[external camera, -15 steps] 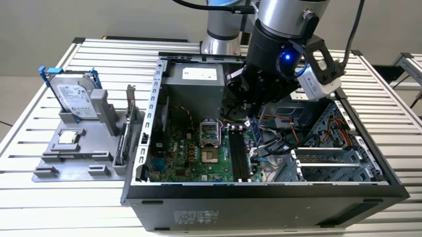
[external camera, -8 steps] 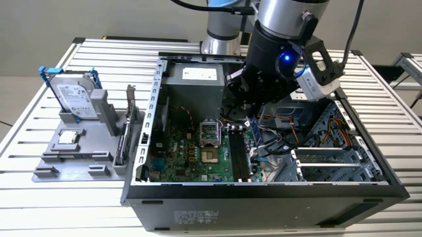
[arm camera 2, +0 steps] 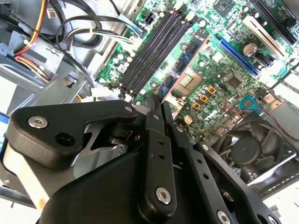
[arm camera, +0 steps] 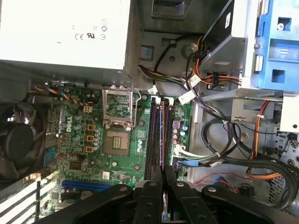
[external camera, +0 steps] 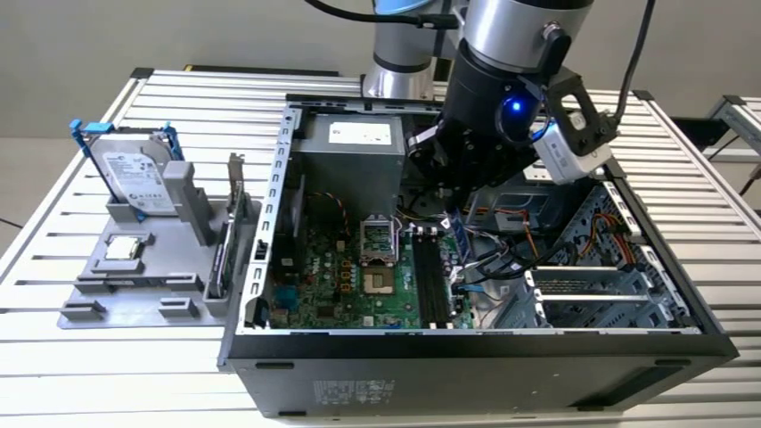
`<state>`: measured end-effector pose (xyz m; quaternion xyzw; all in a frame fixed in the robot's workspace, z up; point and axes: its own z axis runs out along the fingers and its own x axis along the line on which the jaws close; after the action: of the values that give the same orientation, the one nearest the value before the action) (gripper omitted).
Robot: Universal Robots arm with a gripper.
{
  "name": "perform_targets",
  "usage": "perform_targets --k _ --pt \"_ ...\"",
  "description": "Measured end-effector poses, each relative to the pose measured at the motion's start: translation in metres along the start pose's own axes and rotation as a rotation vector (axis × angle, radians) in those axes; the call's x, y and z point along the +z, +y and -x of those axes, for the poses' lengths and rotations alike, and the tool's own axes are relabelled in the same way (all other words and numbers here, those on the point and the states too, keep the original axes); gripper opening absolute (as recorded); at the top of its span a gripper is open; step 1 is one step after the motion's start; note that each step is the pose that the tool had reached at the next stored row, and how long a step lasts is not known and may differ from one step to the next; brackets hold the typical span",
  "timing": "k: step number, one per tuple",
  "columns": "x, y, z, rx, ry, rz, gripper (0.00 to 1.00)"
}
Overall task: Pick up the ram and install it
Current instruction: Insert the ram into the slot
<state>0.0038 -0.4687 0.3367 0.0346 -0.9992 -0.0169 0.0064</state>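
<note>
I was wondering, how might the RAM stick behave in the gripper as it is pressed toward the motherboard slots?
The RAM stick looks thin and flat, so probably stiff lengthwise, yet fragile if bent sideways. Held at one end by the gripper, it may tilt under off-centre force. It seems light.

A pale beige-grey floor (external camera: 48, 80) surrounds a large work table of ribbed silver aluminium slats (external camera: 107, 357) in the exterior view — evenly lit, without hard shadows. At that view's right edge, well apart from the jaws, stands a second slatted metal table (external camera: 737, 120).
</note>
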Motion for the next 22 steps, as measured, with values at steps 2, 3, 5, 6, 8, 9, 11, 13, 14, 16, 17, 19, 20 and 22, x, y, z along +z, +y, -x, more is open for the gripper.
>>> perform_targets --k 2,3,5,6,8,9,11,13,14,16,17,19,20,22 --pt "0.0005 0.0002 0.0001 0.000 0.0000 0.0000 0.00" --pt "0.0008 0.0003 0.0001 0.000 0.0000 -0.0001 0.00" --pt "0.0013 0.0004 0.0002 0.000 0.0000 -0.0001 0.00" --pt "0.0016 0.0005 0.0002 0.000 0.0000 -0.0001 0.00" --pt "0.0023 0.0007 0.0003 0.001 0.0000 0.0000 0.00" --pt "0.0025 0.0008 0.0003 0.001 0.0000 0.0000 0.00" --pt "0.0031 0.0010 0.0004 0.001 0.0000 0.0000 0.00" --pt "0.0037 0.0011 0.0007 0.001 0.0000 0.0000 0.00" --pt "0.0040 0.0012 0.0009 0.001 0.0000 0.0000 0.00" --pt "0.0046 0.0014 0.0015 0.001 -0.0001 0.0002 0.00" --pt "0.0048 0.0016 0.0018 0.001 -0.0001 0.0001 0.00" --pt "0.0052 0.0019 0.0028 0.001 -0.0001 0.0000 0.00" --pt "0.0054 0.0020 0.0033 0.001 -0.0001 0.0001 0.00" --pt "0.0058 0.0023 0.0045 0.001 -0.0001 0.0000 0.00"
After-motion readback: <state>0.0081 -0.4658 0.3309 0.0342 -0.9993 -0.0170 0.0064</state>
